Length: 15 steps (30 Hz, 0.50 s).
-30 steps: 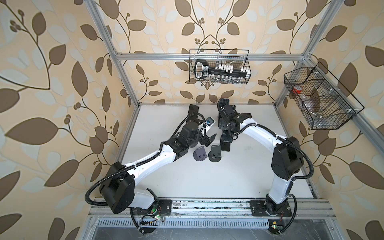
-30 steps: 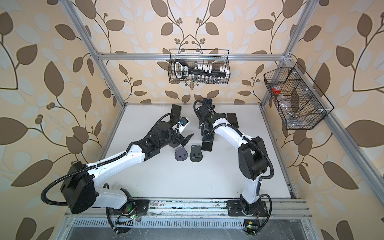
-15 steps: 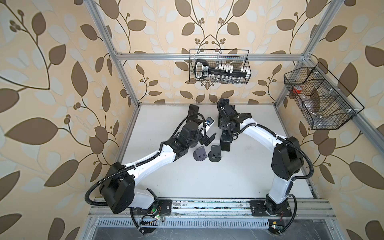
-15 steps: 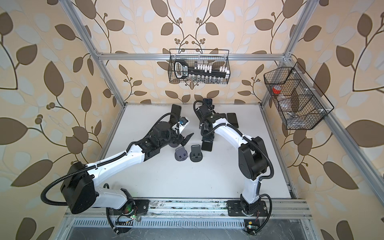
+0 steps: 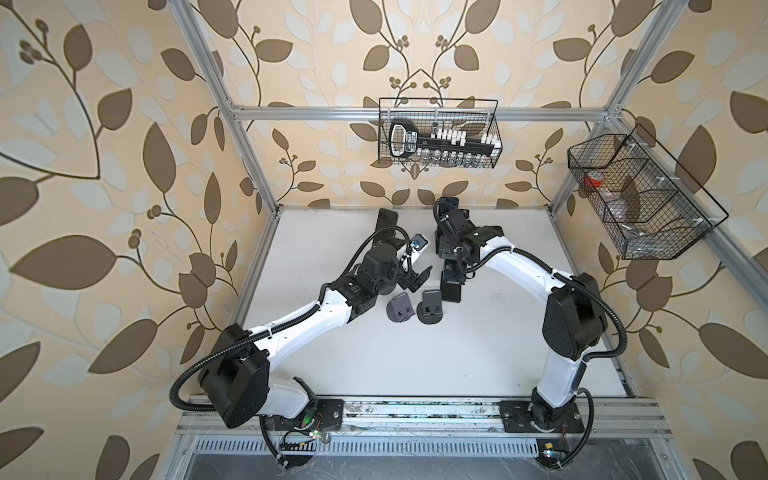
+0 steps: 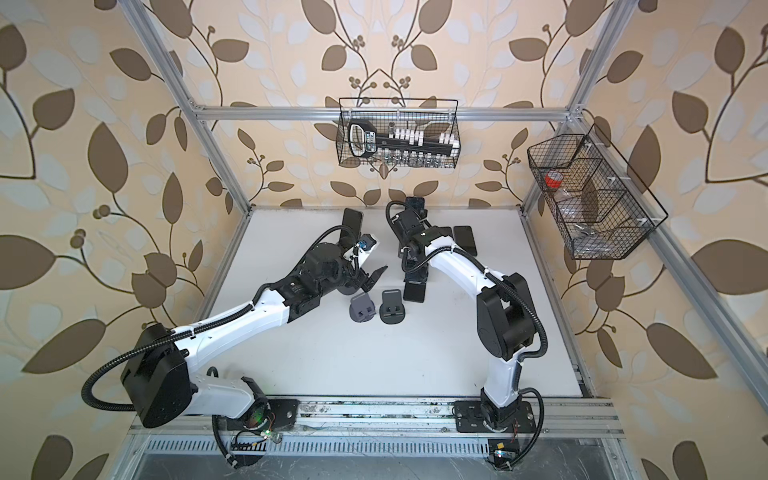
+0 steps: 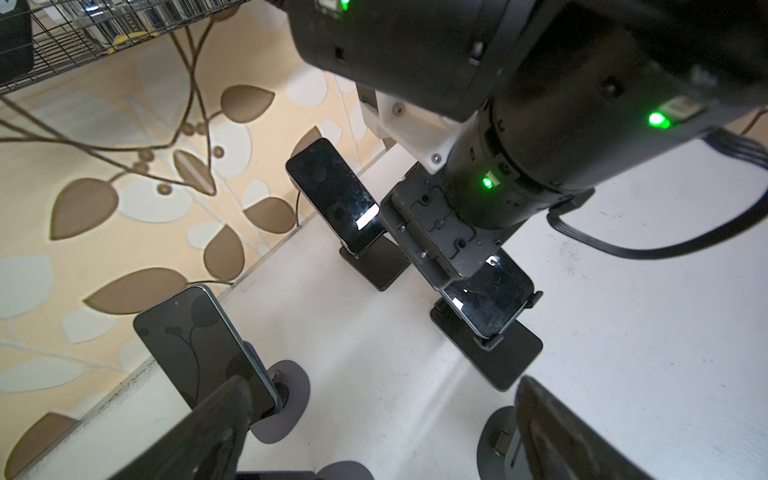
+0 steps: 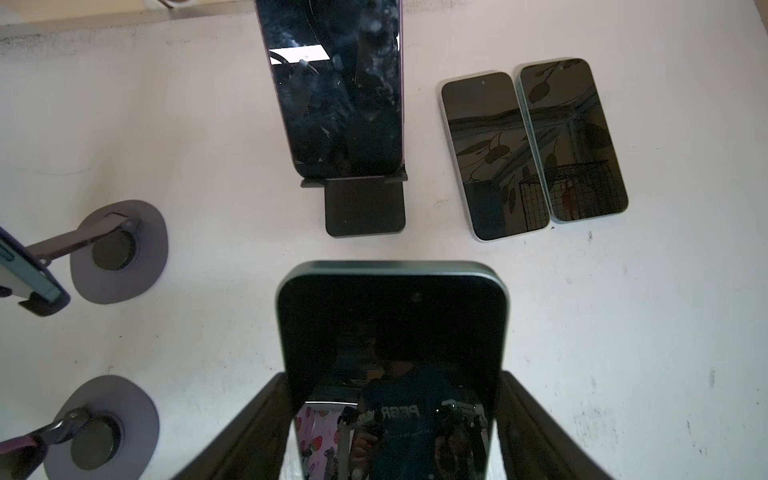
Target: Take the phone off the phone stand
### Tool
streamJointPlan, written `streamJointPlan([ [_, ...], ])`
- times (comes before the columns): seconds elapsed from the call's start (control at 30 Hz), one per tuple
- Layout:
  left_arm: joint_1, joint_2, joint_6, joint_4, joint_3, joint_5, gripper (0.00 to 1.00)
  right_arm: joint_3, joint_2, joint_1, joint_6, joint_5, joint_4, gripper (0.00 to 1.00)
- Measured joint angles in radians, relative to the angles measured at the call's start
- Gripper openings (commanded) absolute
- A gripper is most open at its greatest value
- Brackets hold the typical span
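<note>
The phone [image 8: 390, 324], dark-screened with a pale green rim, leans on its black flat-based phone stand [image 7: 511, 361], its lower end in the stand's hooks. My right gripper [image 8: 392, 376] straddles it from above. One finger lies hard against each long edge, with thin slits of table showing lower down. Whether the pads press the phone does not show. In both top views that gripper [image 5: 451, 270] [image 6: 415, 272] hangs over the same phone near the table's middle. My left gripper [image 7: 382, 386] [image 5: 417, 279] stands open a little to the left, with nothing between its fingers.
Another phone [image 8: 336, 91] stands on a black stand [image 8: 365, 208] by the back wall. Two phones [image 8: 492, 153] [image 8: 573, 137] lie flat side by side. Grey round-based stands [image 5: 401, 309] [image 5: 432, 307] sit just in front. Wire baskets [image 5: 438, 133] [image 5: 636, 195] hang on the walls.
</note>
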Motion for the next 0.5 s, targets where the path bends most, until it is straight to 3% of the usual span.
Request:
streamJointPlan([
  [0.13, 0.000, 0.000, 0.000, 0.000, 0.000, 0.000, 0.99, 0.000, 0.000, -0.002, -0.009, 0.000, 0.014, 0.91],
  [0.5, -0.001, -0.003, 0.000, 0.000, 0.000, -0.001, 0.99, 0.002, 0.008, -0.012, -0.021, 0.000, 0.025, 0.89],
])
